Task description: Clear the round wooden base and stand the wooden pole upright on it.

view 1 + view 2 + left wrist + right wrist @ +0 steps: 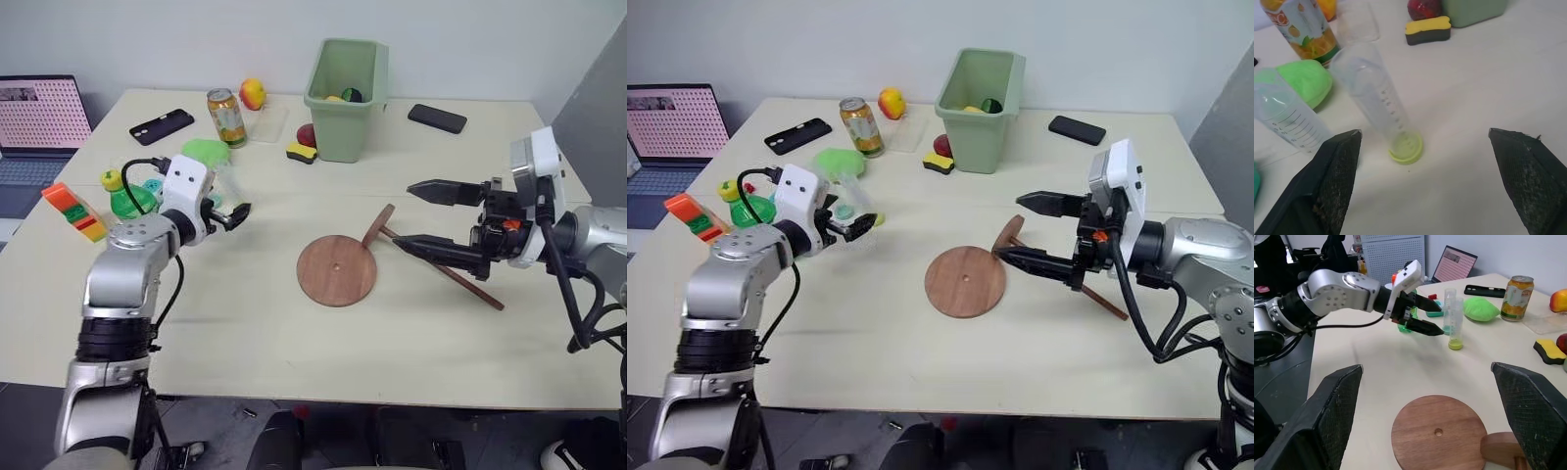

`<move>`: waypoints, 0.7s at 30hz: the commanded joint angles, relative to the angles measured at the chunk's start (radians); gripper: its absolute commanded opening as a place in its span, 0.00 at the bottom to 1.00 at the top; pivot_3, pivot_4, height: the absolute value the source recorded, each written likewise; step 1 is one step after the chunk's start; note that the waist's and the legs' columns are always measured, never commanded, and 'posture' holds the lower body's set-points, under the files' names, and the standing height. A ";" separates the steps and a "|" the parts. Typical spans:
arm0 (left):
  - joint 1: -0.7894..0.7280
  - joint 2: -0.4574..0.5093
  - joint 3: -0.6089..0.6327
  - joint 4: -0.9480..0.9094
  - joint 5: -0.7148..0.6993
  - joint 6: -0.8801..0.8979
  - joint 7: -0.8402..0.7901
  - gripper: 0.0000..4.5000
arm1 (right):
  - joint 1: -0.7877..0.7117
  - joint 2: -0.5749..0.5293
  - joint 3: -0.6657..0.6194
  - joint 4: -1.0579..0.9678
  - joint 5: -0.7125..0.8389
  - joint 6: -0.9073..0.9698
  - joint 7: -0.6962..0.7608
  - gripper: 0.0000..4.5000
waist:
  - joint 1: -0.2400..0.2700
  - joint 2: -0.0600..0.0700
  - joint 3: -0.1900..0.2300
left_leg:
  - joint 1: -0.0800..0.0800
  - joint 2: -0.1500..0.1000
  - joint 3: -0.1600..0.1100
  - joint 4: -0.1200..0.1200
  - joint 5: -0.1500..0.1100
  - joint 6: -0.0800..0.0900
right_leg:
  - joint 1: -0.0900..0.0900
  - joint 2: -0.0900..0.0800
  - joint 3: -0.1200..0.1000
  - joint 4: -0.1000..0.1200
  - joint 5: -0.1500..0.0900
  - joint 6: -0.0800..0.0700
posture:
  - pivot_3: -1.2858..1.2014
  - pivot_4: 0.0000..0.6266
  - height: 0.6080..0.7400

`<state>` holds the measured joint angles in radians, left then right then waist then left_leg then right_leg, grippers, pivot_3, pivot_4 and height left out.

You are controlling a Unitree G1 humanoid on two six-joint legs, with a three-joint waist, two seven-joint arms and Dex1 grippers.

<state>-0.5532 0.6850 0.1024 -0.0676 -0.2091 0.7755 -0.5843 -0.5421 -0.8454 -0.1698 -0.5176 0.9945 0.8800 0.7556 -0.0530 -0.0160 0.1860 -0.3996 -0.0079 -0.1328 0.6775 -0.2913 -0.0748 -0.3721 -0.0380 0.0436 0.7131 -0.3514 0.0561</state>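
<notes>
left tool [1432,319]: standing wide, holding nothing, beside clear tube [1382,100] | right tool [431,217]: standing wide over wooden pole [446,272] | pole lying on worktop [245,323], touching bare round wooden base [337,270]

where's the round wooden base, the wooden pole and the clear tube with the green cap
round wooden base [336,270], left eye view, disc's top face
wooden pole [487,295], left eye view, lower rod
clear tube [1378,95], left wrist view, mid wall

I see my base [337,271] reddish-brown and plain, the pole [460,281] dark brown, my fingers [1334,171] black, the bin [345,88] pale green, the can [227,117] gold, the sponge [1427,29] yellow on black
</notes>
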 commanded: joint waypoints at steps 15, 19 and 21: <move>-0.121 0.380 -0.084 0.005 -0.343 -0.389 -1.030 0.96 | -0.354 -0.086 0.582 0.359 -0.568 0.265 0.049 0.98 | -0.009 0.002 0.001 | 0.001 0.000 0.003 -0.001 -0.001 0.002 | -0.001 0.002 0.001 0.001 0.000 -0.001 | 0.52 0.24 1.00; -0.151 0.353 -0.155 0.049 -0.343 -0.465 -1.030 0.96 | -0.448 -0.047 0.709 0.480 -0.671 0.292 0.075 0.98 | -0.016 0.002 0.001 | -0.001 0.001 0.002 -0.002 0.000 0.000 | -0.004 0.003 0.001 0.000 0.000 -0.001 | 0.52 0.24 1.00; -0.153 0.346 -0.172 0.066 -0.345 -0.490 -1.030 0.96 | -0.485 -0.014 0.770 0.552 -0.701 0.328 0.099 0.98 | -0.022 0.002 0.001 | -0.003 0.001 0.002 -0.002 0.000 0.000 | -0.006 0.002 0.001 -0.001 0.000 -0.001 | 0.52 0.24 1.00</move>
<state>-0.6875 1.0255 -0.0745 -0.0072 -0.5481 0.3182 -1.6075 -0.9955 -0.8667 0.5702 0.0008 0.3257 1.1777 0.8294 -0.0747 -0.0141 0.1871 -0.4029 -0.0076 -0.1305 0.6754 -0.2914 -0.0746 -0.3779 -0.0359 0.0445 0.7123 -0.3518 0.0554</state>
